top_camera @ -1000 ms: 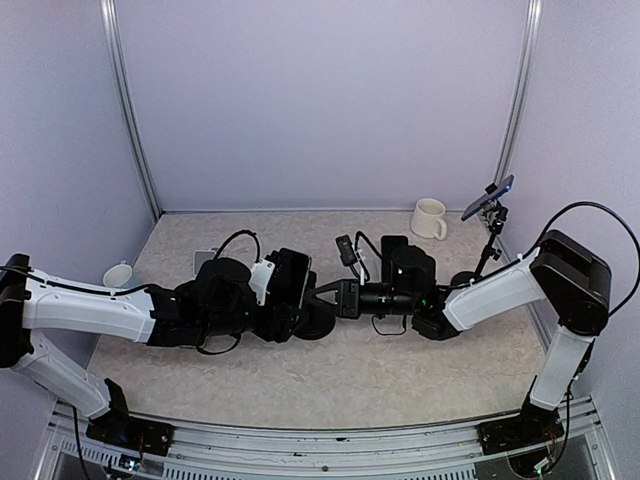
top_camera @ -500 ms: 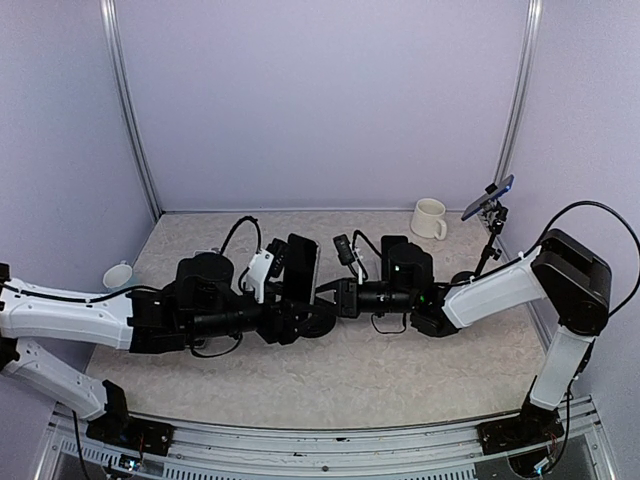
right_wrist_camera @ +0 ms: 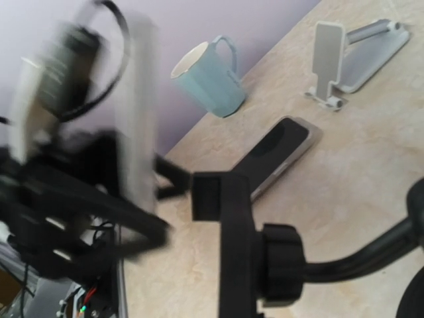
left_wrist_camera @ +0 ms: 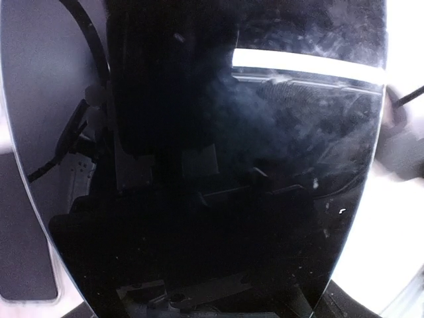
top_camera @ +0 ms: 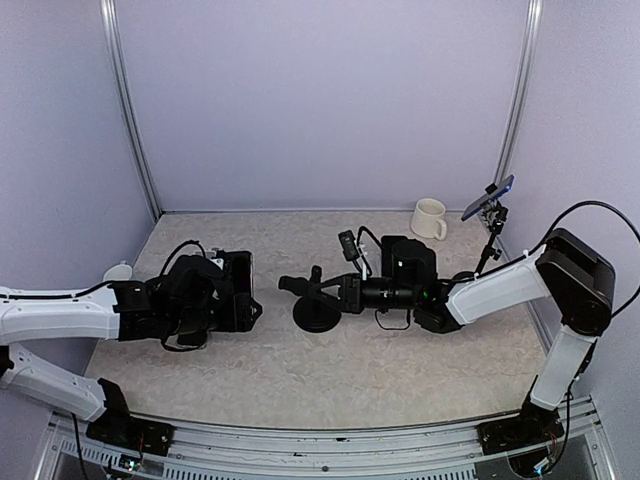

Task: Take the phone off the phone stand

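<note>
The left claw (top_camera: 236, 303) pinches the glossy black slab phone (top_camera: 240, 285), whose dark screen fills the left wrist view. The phone sits well apart from the black round-based phone stand (top_camera: 318, 314), which stands off to that claw's right. The right claw (top_camera: 338, 293) appears pressed onto the stand's stem just behind its empty cradle (right_wrist_camera: 222, 218), steadying it. So the lift-off looks done, and the step in hand is judged to be carrying the phone clear and setting it down. To do that well, the left claw should hold an even squeeze, since glass and smooth edges slip. It should lower until 1 long edge meets the speckled beige tabletop (top_camera: 400, 380) beneath the claw, tip the phone flat, and only then spread. The right claw should not release the stand until the phone rests, so the top-heavy stem does not topple.
</note>
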Robot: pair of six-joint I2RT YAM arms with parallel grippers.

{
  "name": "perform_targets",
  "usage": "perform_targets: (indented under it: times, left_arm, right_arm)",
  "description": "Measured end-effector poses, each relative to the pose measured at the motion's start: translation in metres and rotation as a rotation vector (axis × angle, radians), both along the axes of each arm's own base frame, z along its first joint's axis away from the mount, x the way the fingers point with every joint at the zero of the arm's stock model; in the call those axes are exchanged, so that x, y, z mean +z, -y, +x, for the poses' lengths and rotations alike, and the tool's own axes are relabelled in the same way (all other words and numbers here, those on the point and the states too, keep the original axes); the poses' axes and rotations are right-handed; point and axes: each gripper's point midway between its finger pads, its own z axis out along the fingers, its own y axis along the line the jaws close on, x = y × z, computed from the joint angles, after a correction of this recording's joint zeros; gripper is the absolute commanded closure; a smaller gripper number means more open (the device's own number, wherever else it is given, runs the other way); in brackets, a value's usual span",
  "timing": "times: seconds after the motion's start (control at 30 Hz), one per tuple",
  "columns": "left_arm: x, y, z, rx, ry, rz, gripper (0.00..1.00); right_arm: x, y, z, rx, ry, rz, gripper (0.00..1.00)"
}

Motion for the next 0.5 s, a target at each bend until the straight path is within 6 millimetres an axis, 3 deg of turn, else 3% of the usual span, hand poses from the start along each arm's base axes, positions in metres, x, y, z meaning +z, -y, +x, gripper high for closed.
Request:
perform_targets:
  times: [0.13, 0.23, 0.5]
  left_arm:
    - [-0.05, -0.01, -0.004, 0.036, -0.136, 0.123, 0.68]
    - [-0.073, -0.01, -0.005, 0.05, -0.209, 0.18, 0.67]
    - [-0.099, 0.003, 0.005, 0.06, -0.291, 0.213, 0.64]
  right_arm:
    - [0.0, 0.004, 0.005, -0.014, 0.001, -0.005, 1.0]
    - [0.0, 0.005, 0.006, -0.016, 0.002, -0.009, 1.0]
    - [0.0, 0.006, 0.007, -0.02, 0.001, -0.011, 1.0]
